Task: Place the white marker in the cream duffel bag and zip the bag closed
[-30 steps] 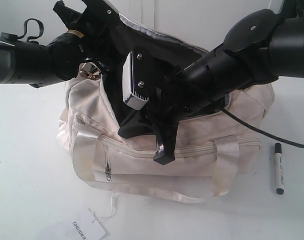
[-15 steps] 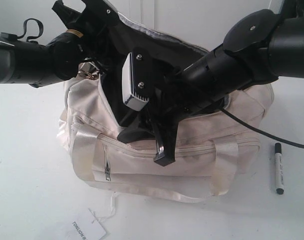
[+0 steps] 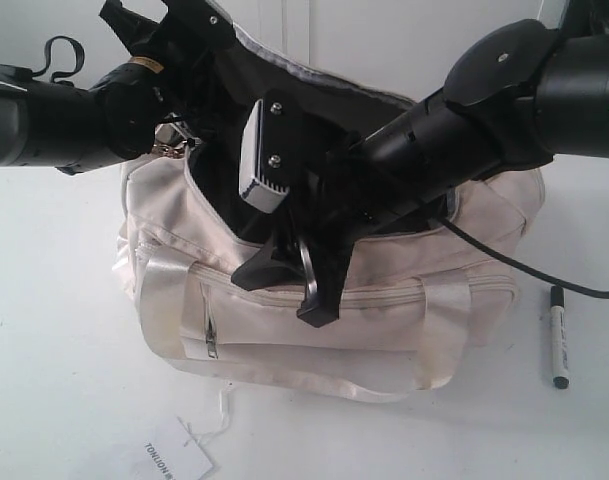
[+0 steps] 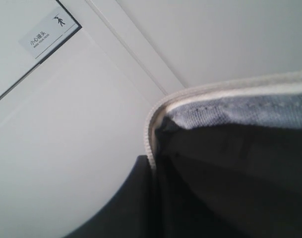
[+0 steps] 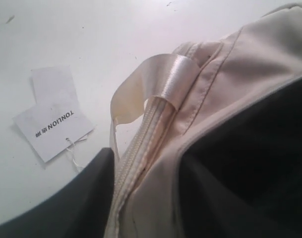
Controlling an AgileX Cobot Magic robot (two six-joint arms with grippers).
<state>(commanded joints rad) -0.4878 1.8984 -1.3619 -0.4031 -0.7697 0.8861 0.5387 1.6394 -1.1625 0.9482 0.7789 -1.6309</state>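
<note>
The cream duffel bag [image 3: 384,315] sits mid-table with its top zipper undone and black lining showing. My left gripper [image 3: 219,35] is shut on the bag's rear rim [image 4: 230,94] and holds that flap up; in the left wrist view the zipper teeth run down between its fingers [image 4: 153,168]. My right gripper [image 3: 286,290] stands open astride the front rim [image 5: 141,144], one finger [image 5: 66,208] outside the bag and the other inside against the lining. The white marker [image 3: 558,337], black-capped, lies on the table to the right of the bag, apart from both grippers.
A gold chain pull [image 3: 174,148] hangs at the bag's left end. A white paper tag [image 3: 174,460] on a string lies in front of the bag. A shiny strap [image 5: 160,79] loops over the front zip. A black cable [image 3: 544,275] trails over the table near the marker.
My right gripper's fingers have spread apart and let go of the front rim. The bag's front wall has settled and shifted slightly left. The marker has not moved.
</note>
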